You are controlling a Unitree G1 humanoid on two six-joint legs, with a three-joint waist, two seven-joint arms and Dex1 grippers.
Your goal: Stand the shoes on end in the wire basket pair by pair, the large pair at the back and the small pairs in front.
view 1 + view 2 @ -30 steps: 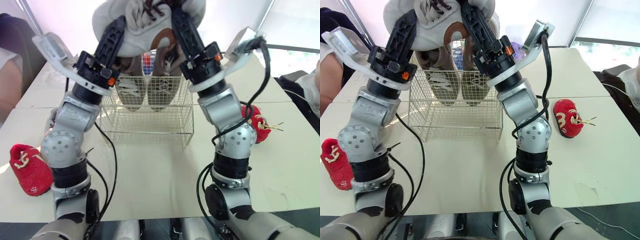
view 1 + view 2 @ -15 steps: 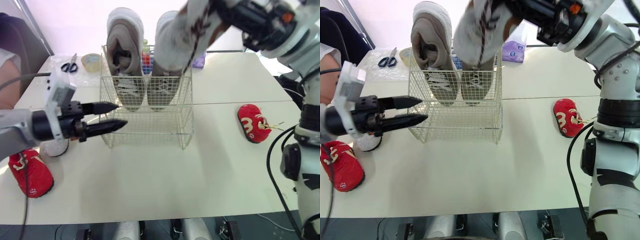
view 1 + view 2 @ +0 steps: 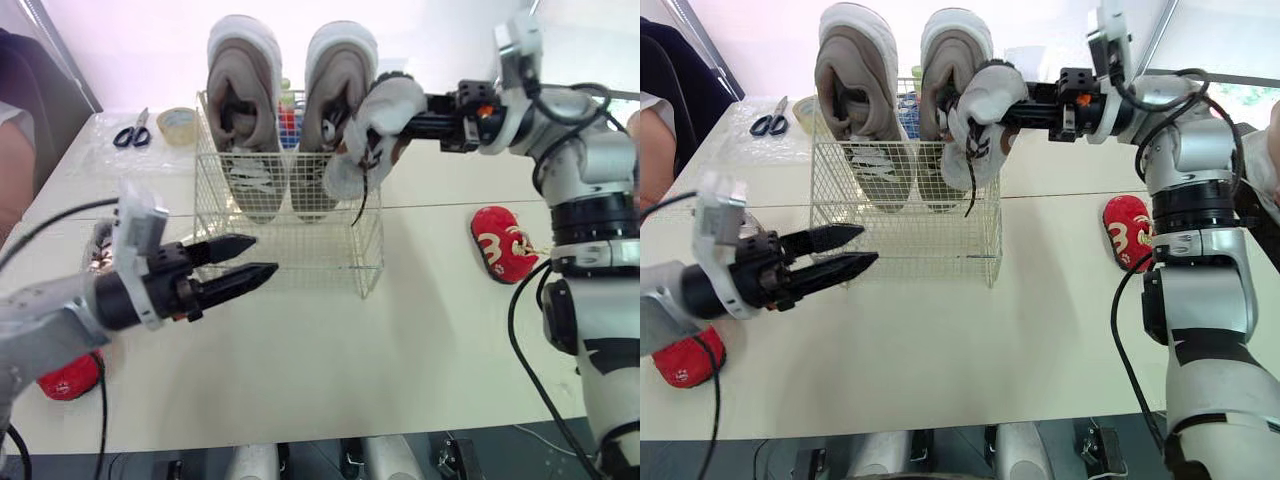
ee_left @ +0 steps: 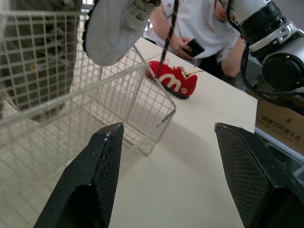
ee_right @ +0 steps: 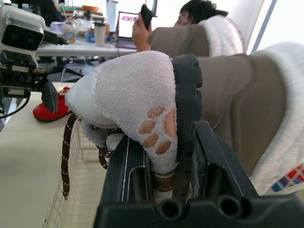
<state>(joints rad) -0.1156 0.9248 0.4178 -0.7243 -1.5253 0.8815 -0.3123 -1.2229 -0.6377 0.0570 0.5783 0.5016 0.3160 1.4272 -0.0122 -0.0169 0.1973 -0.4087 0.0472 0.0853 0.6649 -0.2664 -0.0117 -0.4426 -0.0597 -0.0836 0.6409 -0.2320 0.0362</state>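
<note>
Your left jaws had moved a little nearer the wire basket (image 3: 300,250) since half a second before, and your right arm had brought the small white shoe (image 3: 372,130) down from above the large pair to the basket's right front corner.

On the far left a red shoe (image 3: 680,362) lay on the table (image 3: 400,340), partly behind your left arm. Your left jaws stood wide apart and held nothing; the black fingers (image 3: 235,245) hung over the table just in front of the basket's left front side, apart from the wire.

At the back of the table, left of the basket, lay scissors (image 3: 130,132) and a roll of tape (image 3: 178,123).

In the basket the large grey pair stood on end along the back, the left large shoe (image 3: 243,120) and the right large shoe (image 3: 338,90) side by side, their upper ends rising above the rim. The front part of the basket held no shoe.

Your right jaws were closed on the small white shoe, gripping it at the sole. It hung at rim height just in front of the right large shoe, its dark lace (image 3: 362,205) dangling down. Whether it touched that shoe or the wire, you could not tell.

Right of the basket, well apart from it, a second red shoe (image 3: 505,245) lay on the table.
</note>
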